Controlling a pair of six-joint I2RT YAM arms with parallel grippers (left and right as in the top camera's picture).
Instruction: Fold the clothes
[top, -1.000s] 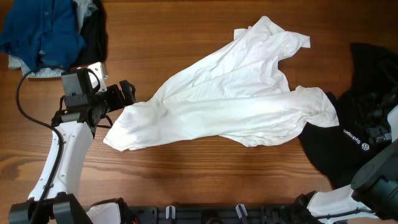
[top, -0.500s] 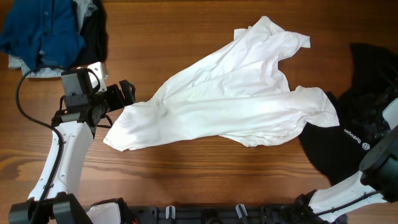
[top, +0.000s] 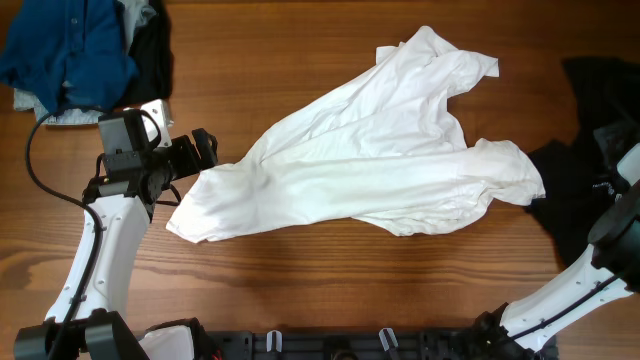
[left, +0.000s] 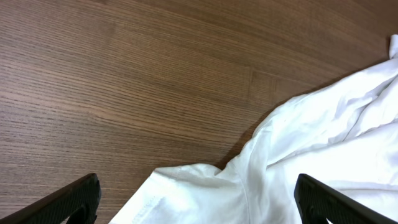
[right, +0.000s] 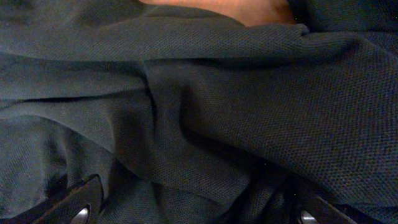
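You have a brown wood-grain tabletop before you. One large white shirt lies crumpled across its middle, soft and creased, broad at the right and narrowing toward the left. Your left jaws stand released, wide apart at that narrow hem edge. One black garment of fine-textured cloth bunches in deep folds at the right edge. Your right jaws are spread open close over it. In the overhead view's upper left corner sits a heap of one blue piece, one black piece and one pale grey piece.
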